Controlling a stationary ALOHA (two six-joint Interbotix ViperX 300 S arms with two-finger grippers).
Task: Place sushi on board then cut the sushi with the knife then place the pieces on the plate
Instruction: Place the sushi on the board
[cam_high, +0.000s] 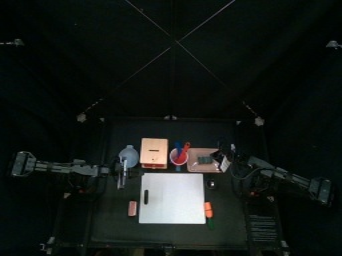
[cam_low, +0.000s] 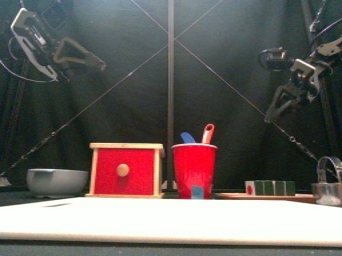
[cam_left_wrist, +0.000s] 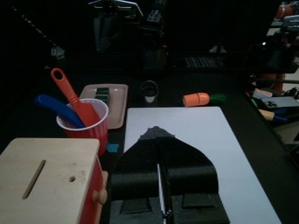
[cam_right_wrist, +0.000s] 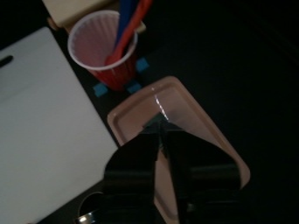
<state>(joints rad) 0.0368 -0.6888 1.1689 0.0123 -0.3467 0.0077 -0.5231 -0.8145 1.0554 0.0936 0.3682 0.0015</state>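
The dark green sushi roll (cam_low: 274, 187) lies on the pink tray (cam_low: 235, 196) at the back right, also visible from the left wrist as the sushi roll (cam_left_wrist: 103, 94). The red cup (cam_high: 182, 155) holds a red knife (cam_left_wrist: 63, 87) and a blue knife (cam_left_wrist: 52, 105). The white board (cam_high: 174, 198) lies bare in the middle. My left gripper (cam_left_wrist: 158, 134) hovers shut and empty off the board's left edge, near the bowl. My right gripper (cam_right_wrist: 160, 131) is shut and empty over the pink tray (cam_right_wrist: 163, 109), hiding the sushi there.
A wooden box (cam_high: 154, 152) with a red drawer stands left of the cup, and a blue-grey bowl (cam_low: 56, 180) sits further left. The metal cutter (cam_low: 330, 180) is at the far right. Small toy foods lie beside the board, one at its left (cam_high: 131, 207) and one at its right (cam_high: 209, 210).
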